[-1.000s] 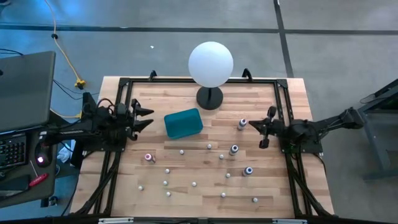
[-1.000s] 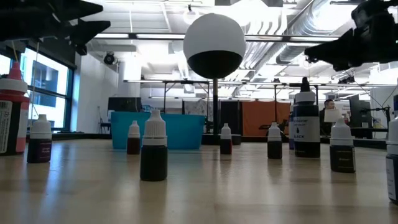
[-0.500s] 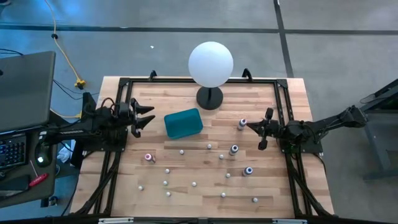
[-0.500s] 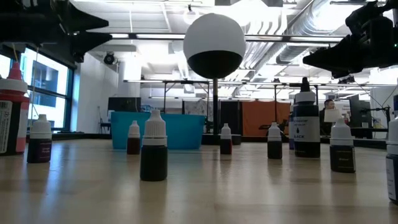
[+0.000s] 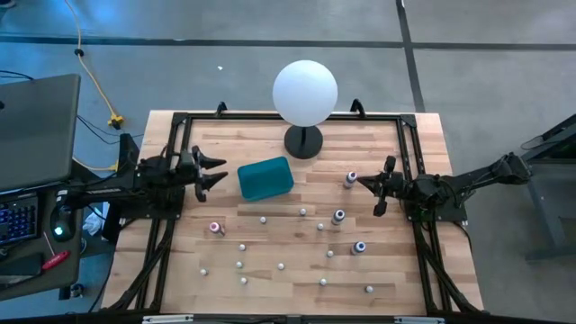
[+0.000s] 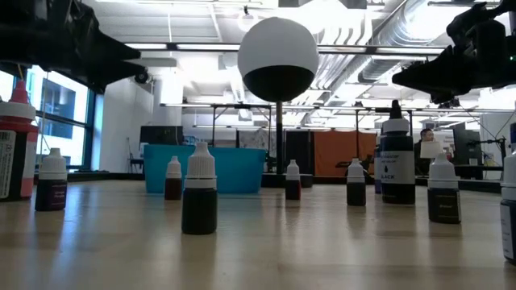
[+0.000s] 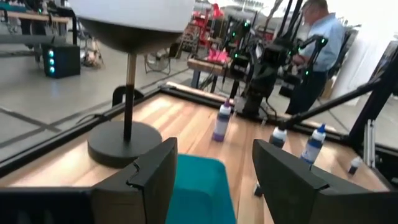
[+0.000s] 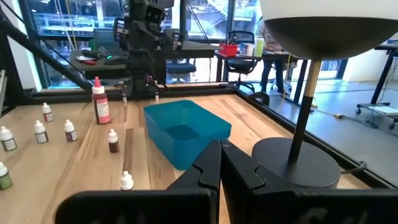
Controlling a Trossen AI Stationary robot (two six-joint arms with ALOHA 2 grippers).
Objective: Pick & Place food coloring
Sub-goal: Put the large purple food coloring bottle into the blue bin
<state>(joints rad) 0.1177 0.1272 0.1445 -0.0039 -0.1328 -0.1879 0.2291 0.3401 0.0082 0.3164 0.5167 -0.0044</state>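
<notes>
Above the desk's (image 5: 396,279) left edge, the left gripper (image 5: 219,171), fingers spread wide and empty, has crept toward the teal tray (image 5: 265,178) while the right gripper (image 5: 371,187), fingers pressed together, waits; food coloring bottles (image 5: 338,216) stand scattered, none grasped.

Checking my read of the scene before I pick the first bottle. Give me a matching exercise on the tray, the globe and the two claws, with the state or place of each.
Things:
1. teal tray
2. white globe
3. left claw
4. right claw

States or places:
A. fingers open, holding nothing, just left of the tray
B. on a black stand at the table's far edge
C. fingers shut, holding nothing, over the table's right side
D. empty, lying on the table in front of the globe

Pairs: 1-D, 2-B, 3-A, 4-C
</notes>
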